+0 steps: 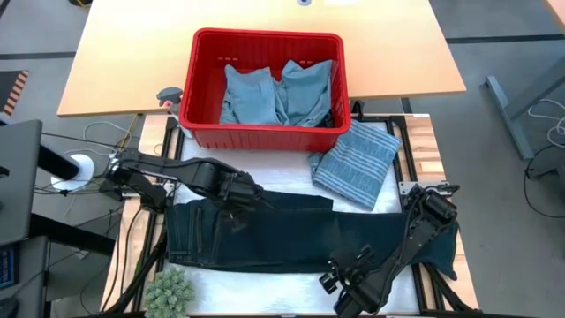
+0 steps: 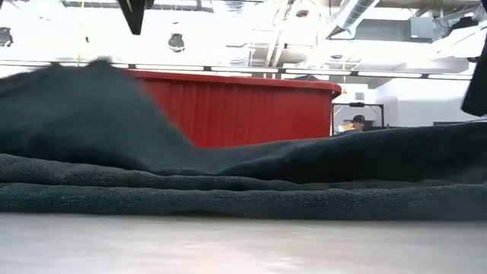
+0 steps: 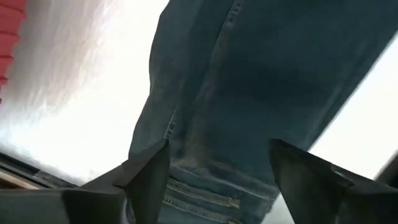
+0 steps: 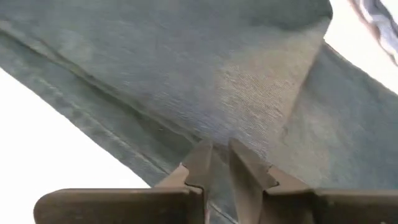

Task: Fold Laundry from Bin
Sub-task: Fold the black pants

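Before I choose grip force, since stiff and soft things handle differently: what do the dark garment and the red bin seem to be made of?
The dark garment looks like denim: navy twill weave with stitched seams, matte, lying in heavy folds. The red bin looks like moulded plastic: smooth, slightly glossy, ribbed walls, thick rim. Both are judged by look only.

Red rectangular plastic bin (image 1: 265, 132): at the rear of the bench (image 1: 424, 150); light blue cloth garments (image 1: 278, 93) lie inside it. Striped grey-blue folded cloth (image 1: 356, 163): just before the bin's right corner. Dark navy denim trousers (image 1: 265, 234): spread across the bench front, before both. Small green plant (image 1: 169, 290): front left corner.
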You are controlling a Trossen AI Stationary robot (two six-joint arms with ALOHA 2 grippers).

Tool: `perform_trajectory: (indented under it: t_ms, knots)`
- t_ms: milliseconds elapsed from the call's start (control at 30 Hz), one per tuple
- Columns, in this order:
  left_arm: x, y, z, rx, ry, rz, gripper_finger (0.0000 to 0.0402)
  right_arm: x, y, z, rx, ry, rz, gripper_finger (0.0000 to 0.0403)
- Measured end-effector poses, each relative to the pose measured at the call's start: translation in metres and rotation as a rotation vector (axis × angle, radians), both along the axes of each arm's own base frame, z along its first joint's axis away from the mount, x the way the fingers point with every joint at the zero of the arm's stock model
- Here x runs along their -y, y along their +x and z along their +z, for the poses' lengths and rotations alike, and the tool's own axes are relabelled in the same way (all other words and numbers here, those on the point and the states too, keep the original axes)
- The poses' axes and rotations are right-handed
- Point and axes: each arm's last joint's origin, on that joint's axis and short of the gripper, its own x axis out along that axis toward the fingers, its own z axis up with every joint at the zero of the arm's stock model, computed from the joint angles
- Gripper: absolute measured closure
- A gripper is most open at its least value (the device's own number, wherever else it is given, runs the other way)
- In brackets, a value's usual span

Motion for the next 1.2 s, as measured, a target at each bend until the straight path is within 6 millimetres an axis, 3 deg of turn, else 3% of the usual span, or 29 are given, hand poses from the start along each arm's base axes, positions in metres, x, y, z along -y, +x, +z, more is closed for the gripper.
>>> perform_trajectory:
  t_ms: [133,300,467,600,767,867,933,1067,1200]
  knots:
    - [0.004,-0.004,0.024,0.063,-0.005,-0.017,0.0128,-0.001,0.001,0.009,-0.001,0.007,0.061,0.0296]
    - [0.003,-0.011,0.048,0.153,0.003,-0.026,0.0127,-0.002,0.005,0.021,-0.122,0.024,0.176,0.0265]
    - [0.005,-0.028,0.068,0.240,0.010,-0.028,0.0127,0.007,0.003,0.074,-0.195,-0.030,0.446,0.0260]
    - [0.008,-0.042,0.079,0.310,0.032,-0.034,0.0127,0.047,-0.006,0.124,-0.226,-0.155,0.516,0.0267]
    - [0.015,-0.055,0.088,0.380,0.047,-0.025,0.0127,0.129,-0.017,0.155,-0.183,-0.210,0.454,0.0285]
    - [0.021,-0.059,0.090,0.399,0.051,-0.021,0.0127,0.172,-0.032,0.144,-0.226,-0.087,0.368,0.0287]
    - [0.025,-0.060,0.090,0.403,0.056,-0.028,0.0127,0.188,-0.040,0.128,-0.155,0.041,0.316,0.0282]
    - [0.030,-0.061,0.090,0.411,0.064,-0.034,0.0127,0.194,-0.056,0.080,0.069,0.298,0.249,0.0254]
    - [0.030,-0.060,0.090,0.417,0.078,-0.016,0.0127,0.195,-0.067,0.028,0.242,0.397,0.133,0.0220]
